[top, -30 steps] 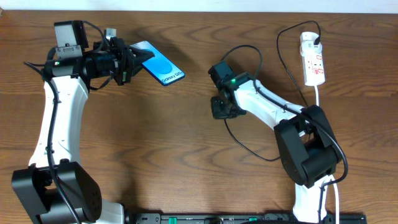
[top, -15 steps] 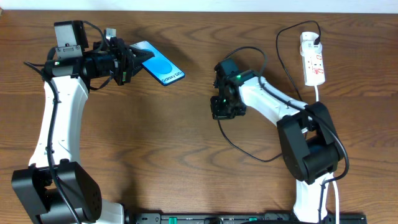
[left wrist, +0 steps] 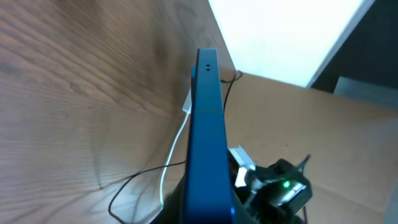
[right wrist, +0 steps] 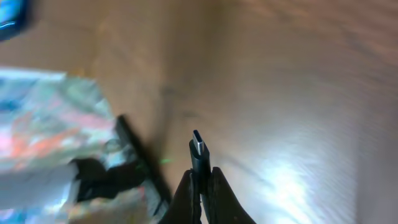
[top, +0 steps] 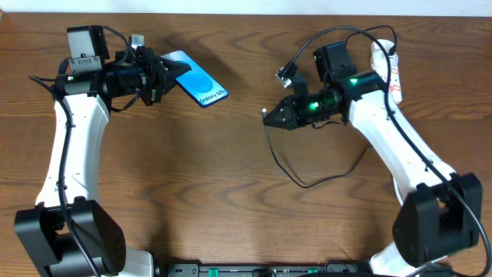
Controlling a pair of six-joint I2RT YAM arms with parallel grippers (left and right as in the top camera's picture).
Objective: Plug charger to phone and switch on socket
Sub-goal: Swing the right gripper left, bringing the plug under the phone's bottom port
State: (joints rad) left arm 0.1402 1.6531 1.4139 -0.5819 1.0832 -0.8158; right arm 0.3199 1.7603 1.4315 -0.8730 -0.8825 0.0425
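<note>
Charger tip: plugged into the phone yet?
No, the charger tip is pinched in the right end effector, well apart from the phone held by the left end effector.

The phone [top: 198,85] screen reads "Galaxy S25" (dark letters on light blue).

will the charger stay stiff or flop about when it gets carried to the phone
Likely floppy: the charger sags in a loose loop below the right tool. Only its plug tip looks stiff, standing straight out of the shut tool. Probably light, so the slack should trail along easily.
</note>
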